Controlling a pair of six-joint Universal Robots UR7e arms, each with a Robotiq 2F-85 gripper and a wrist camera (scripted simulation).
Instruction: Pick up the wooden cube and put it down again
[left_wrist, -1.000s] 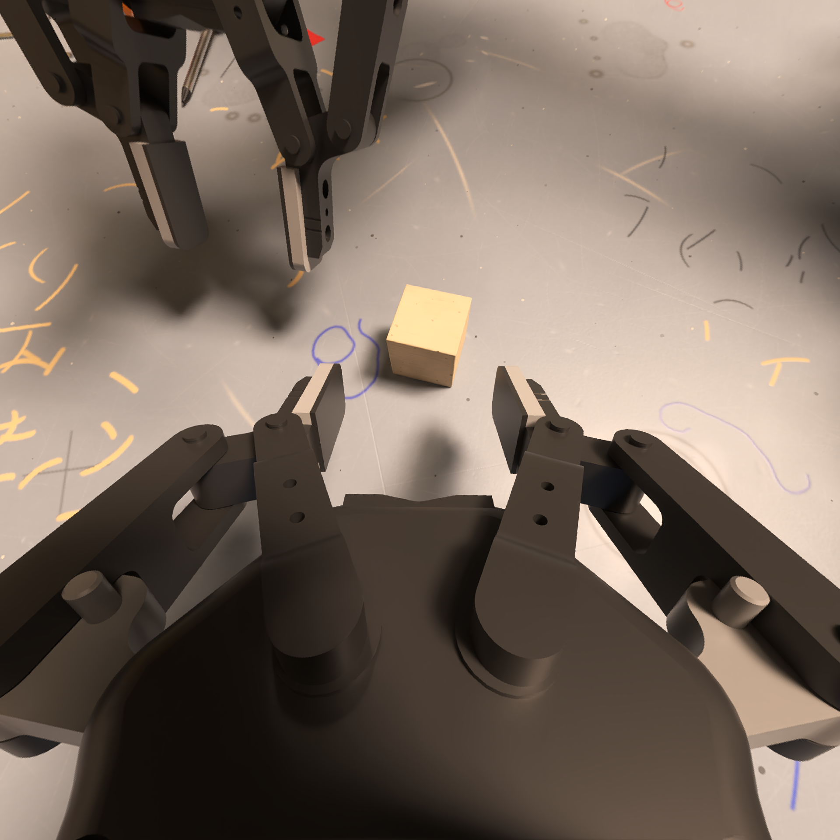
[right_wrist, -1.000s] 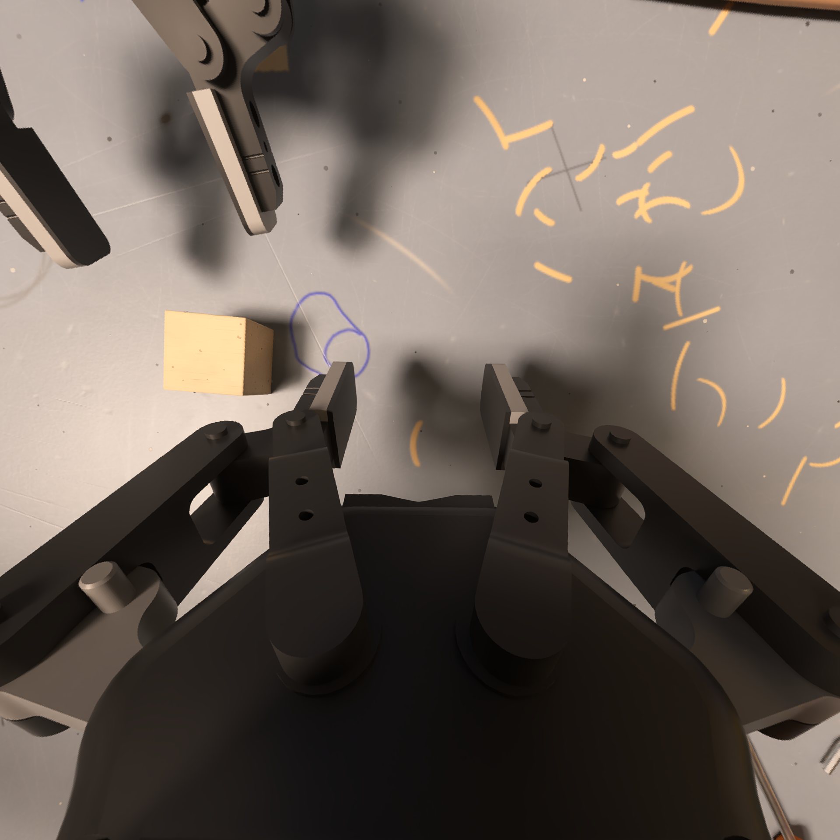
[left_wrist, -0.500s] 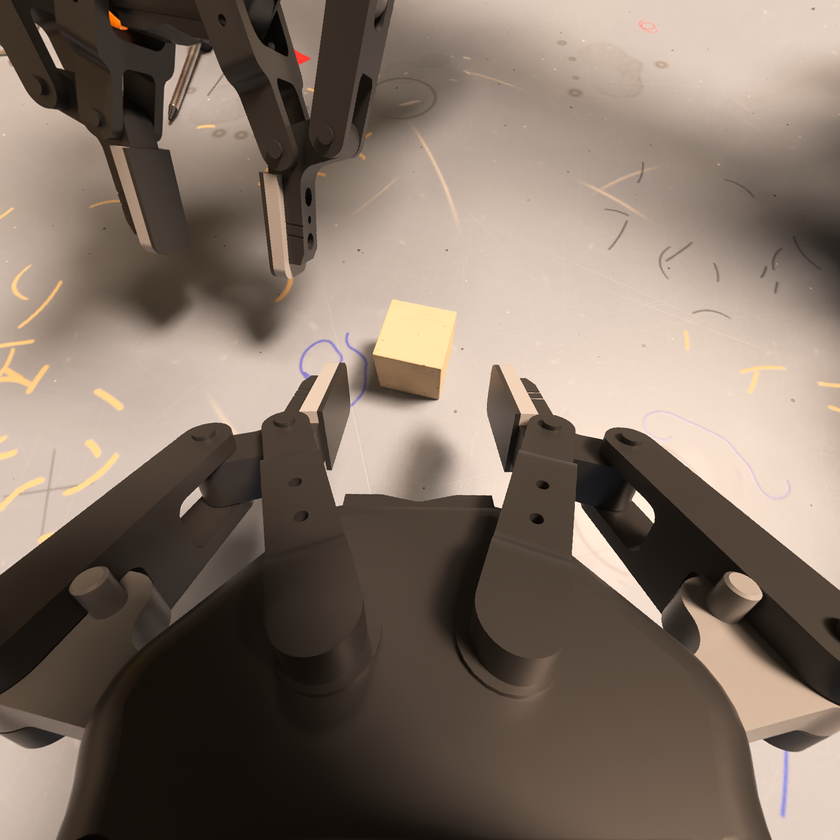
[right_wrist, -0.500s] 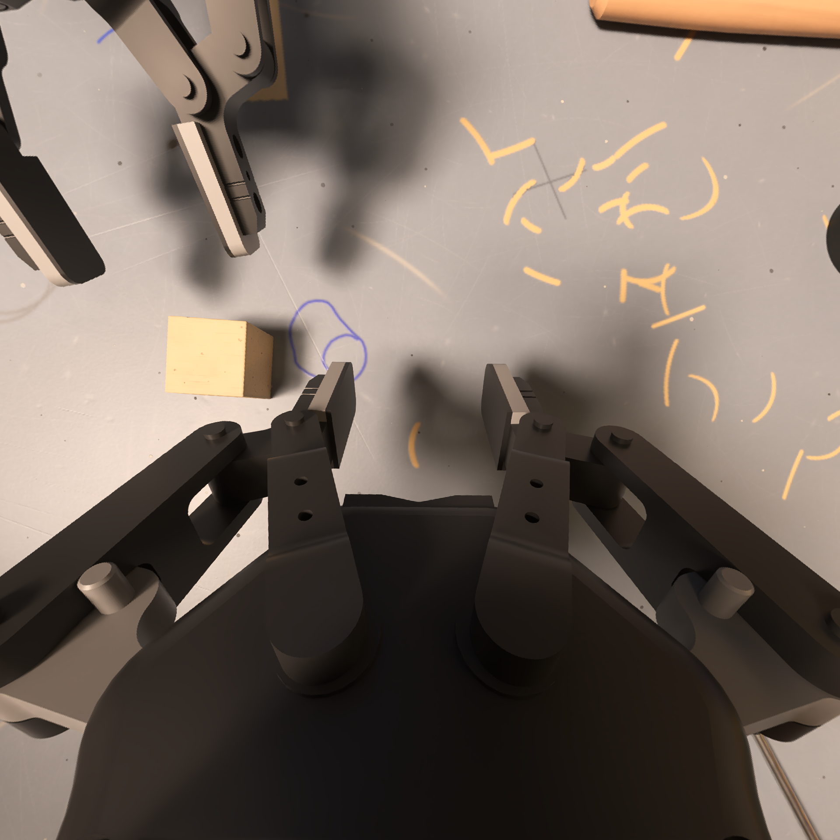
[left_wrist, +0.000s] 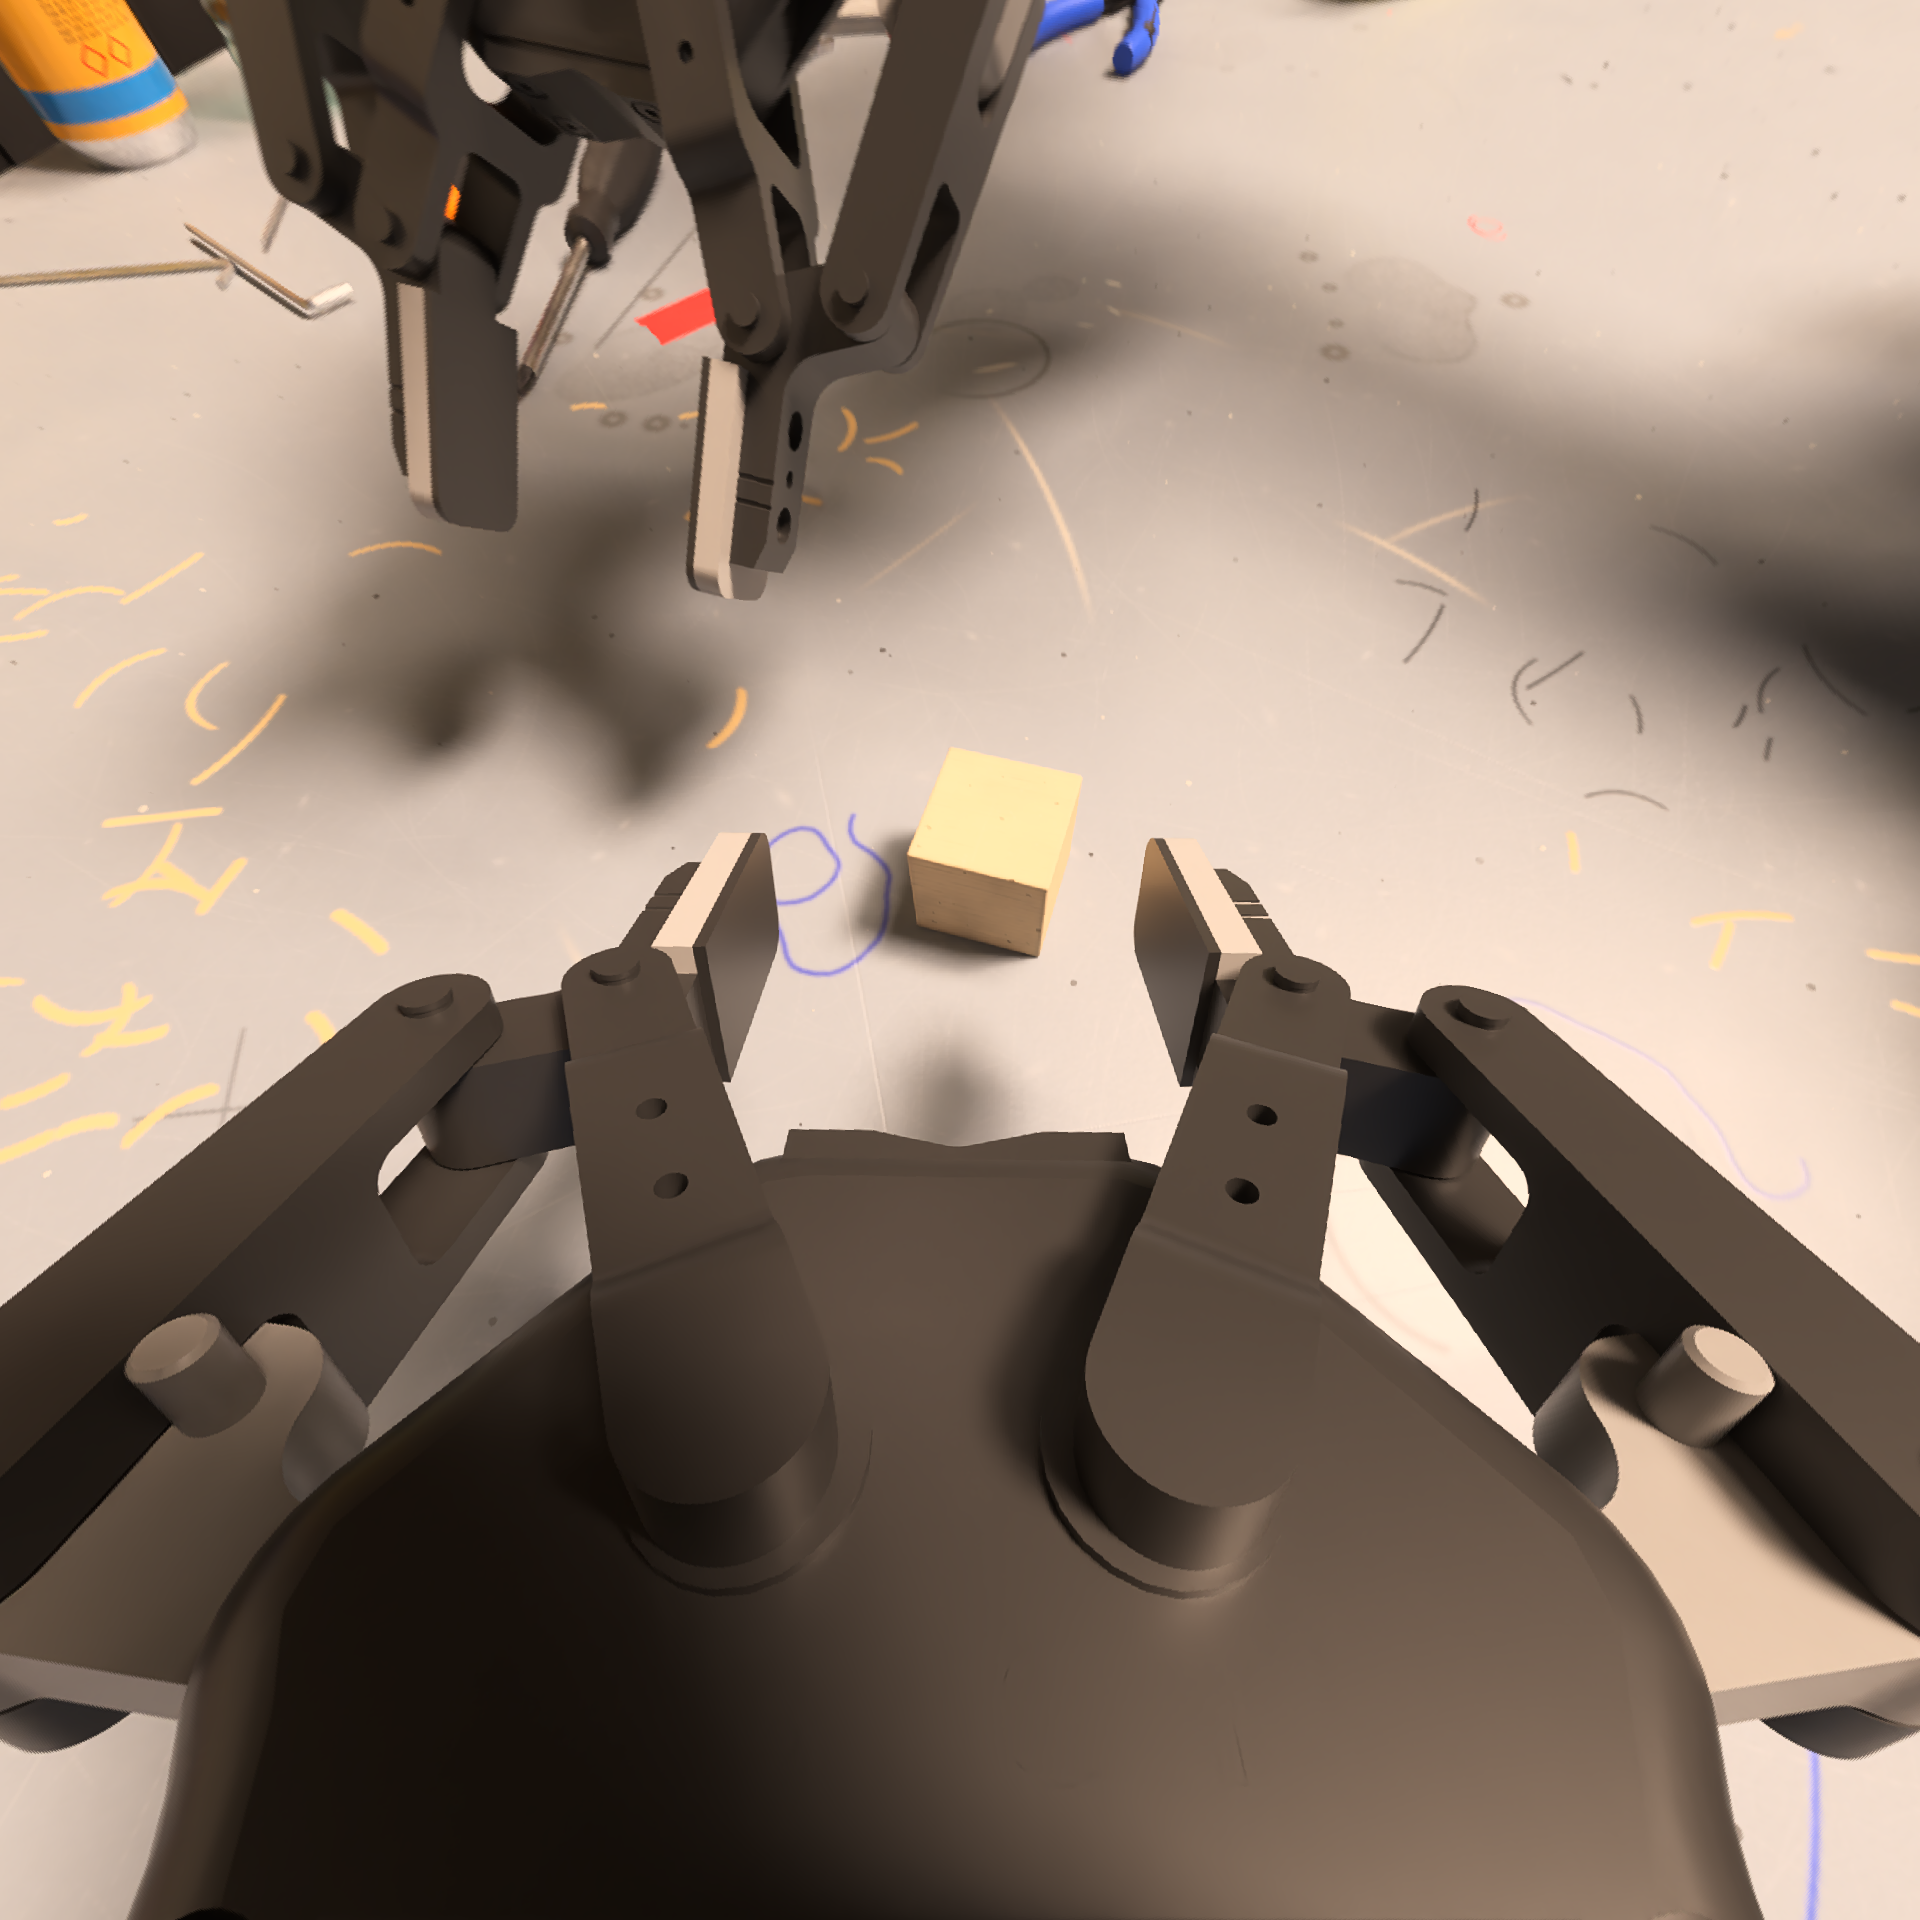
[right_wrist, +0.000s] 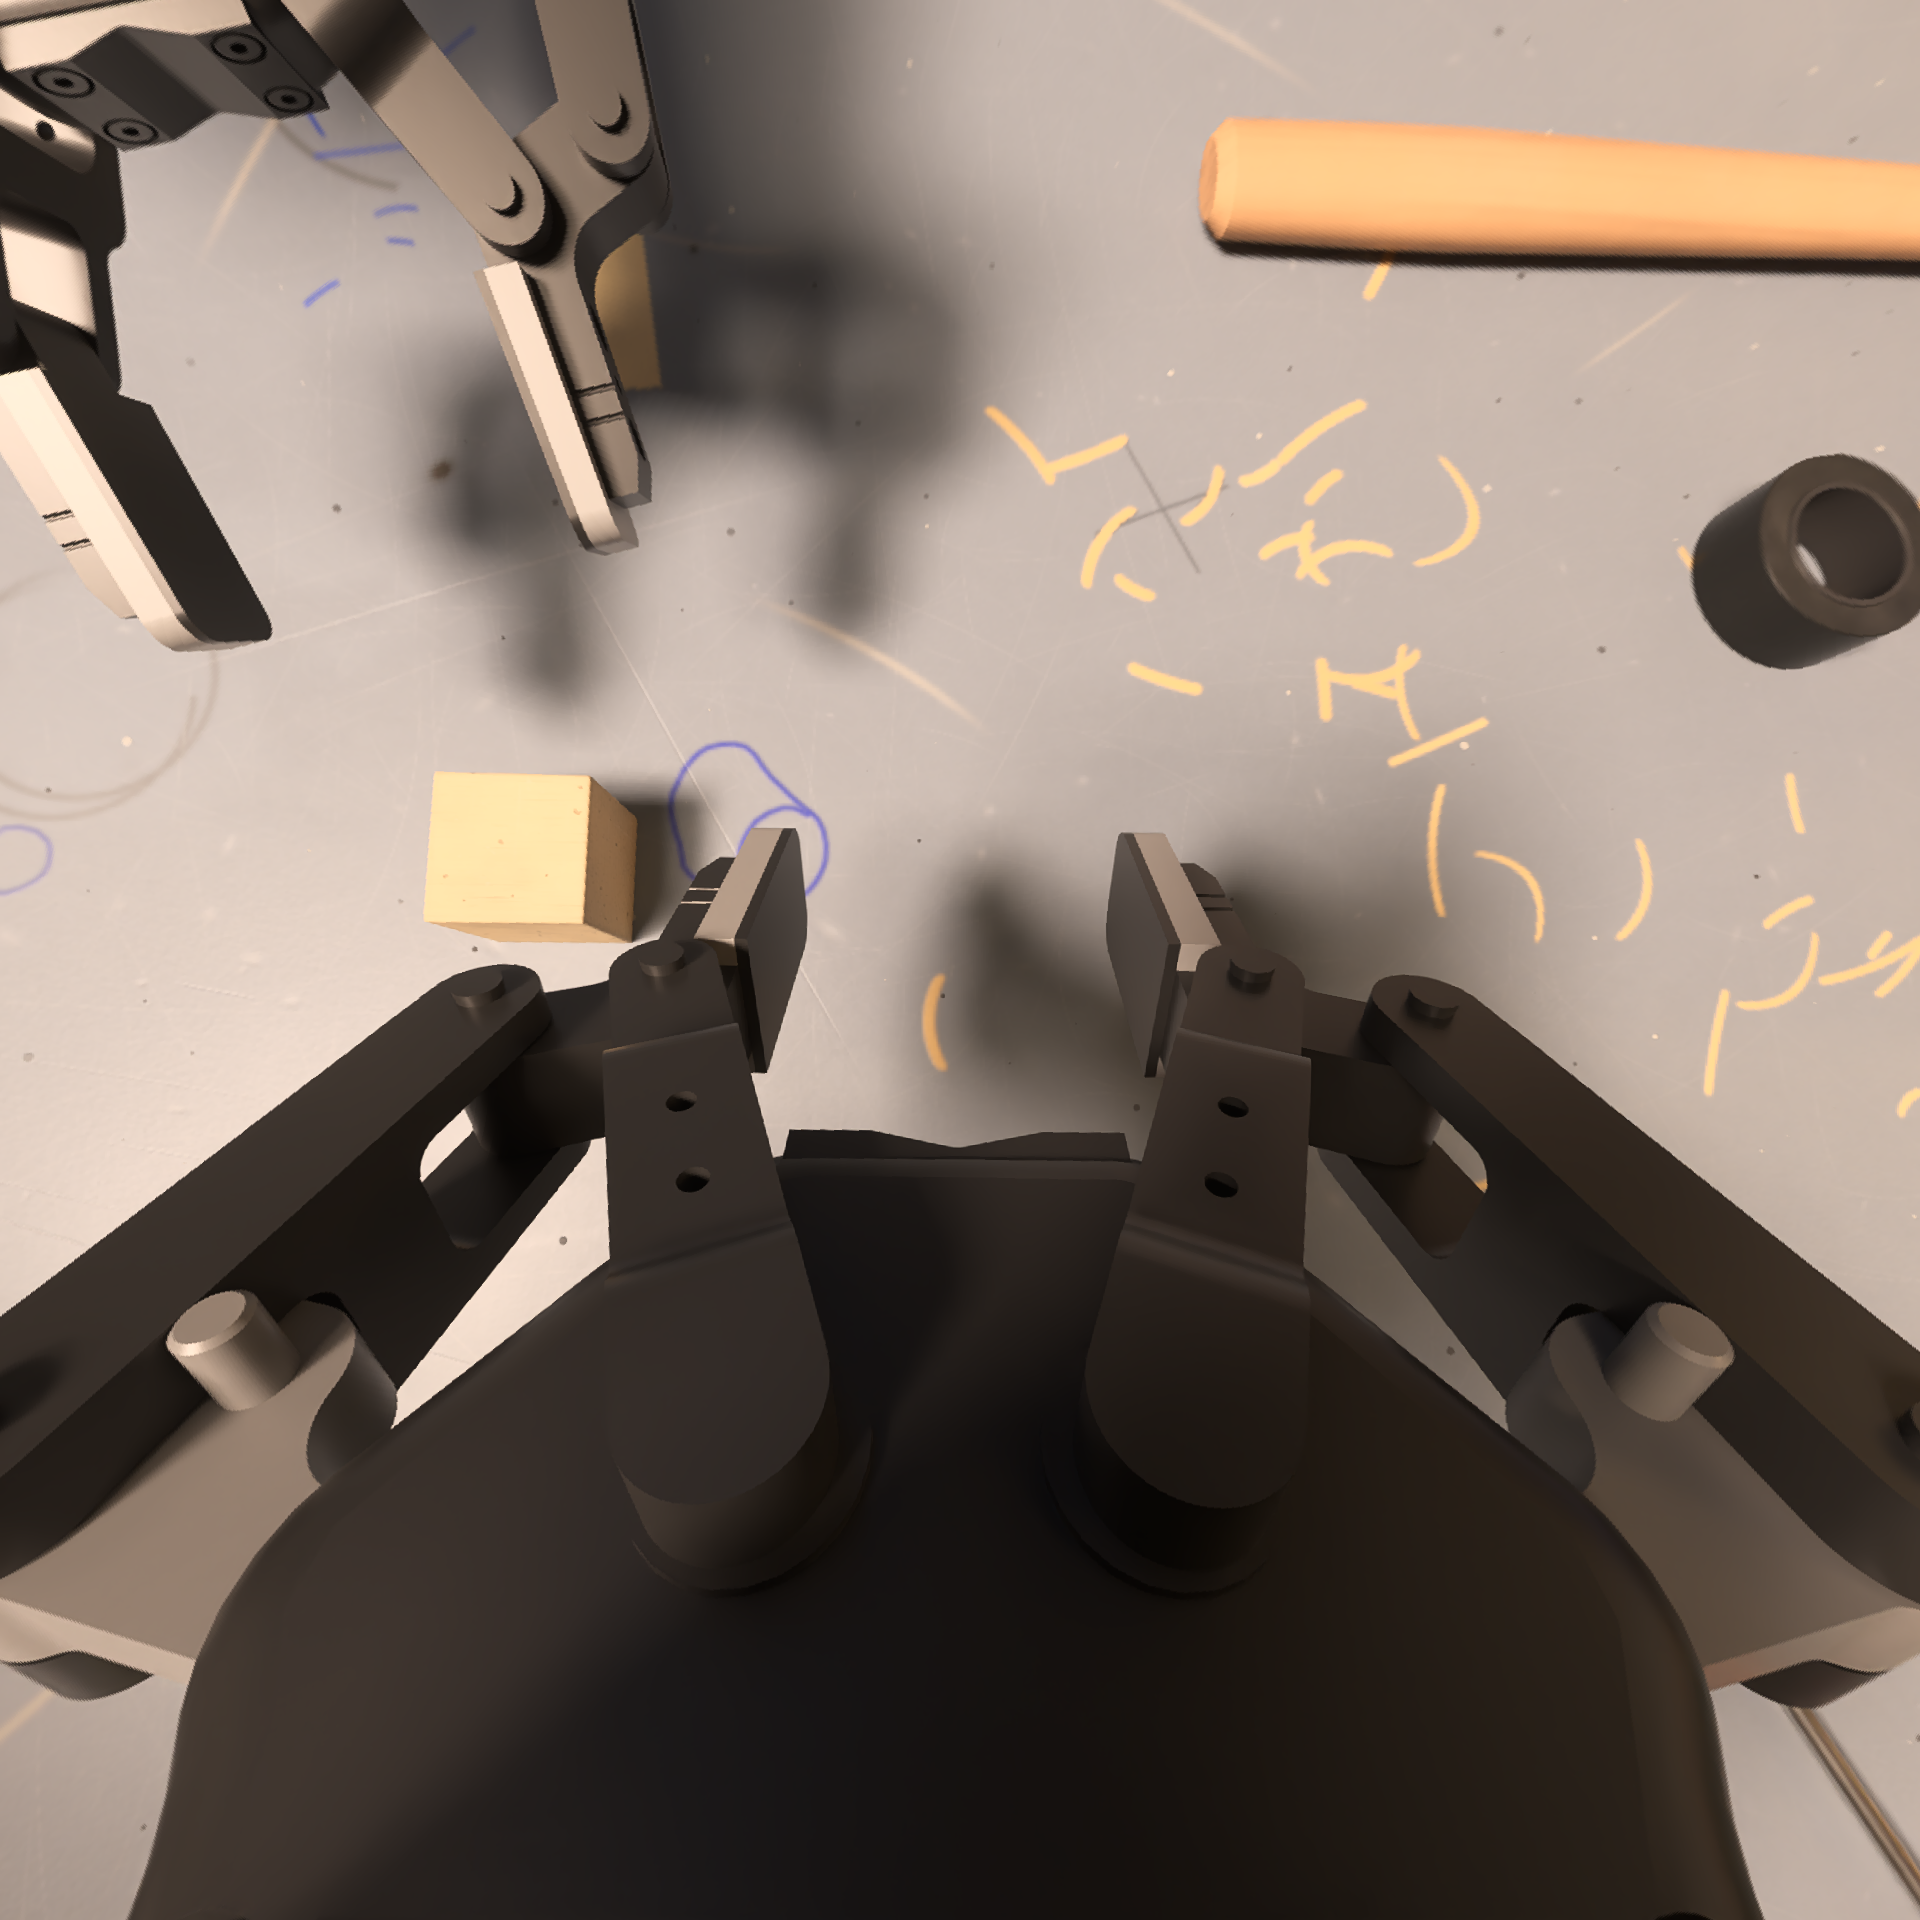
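Observation:
The wooden cube (left_wrist: 992, 852) is a small pale block resting on the grey scribbled table. In the left wrist view it sits below and between my left gripper's (left_wrist: 956, 873) open fingers, which hang above it without touching. My right gripper (left_wrist: 592, 520) hangs open farther back on the left, away from the cube. In the right wrist view the cube (right_wrist: 520, 857) lies to the left, outside my right gripper's (right_wrist: 956, 862) open, empty fingers. The left gripper (right_wrist: 405, 566) shows open at the top left.
A wooden handle (right_wrist: 1558, 197) lies at the far right and a black ring (right_wrist: 1818, 561) below it. Another wooden piece (right_wrist: 629, 312) sits behind the left gripper's finger. An orange and blue can (left_wrist: 94, 83), hex keys (left_wrist: 270, 281) and a screwdriver (left_wrist: 561, 301) lie at the back.
Both grippers have risen from the table, so more of it shows and the cube looks smaller. The cube has stayed in place. Both grippers remain open.

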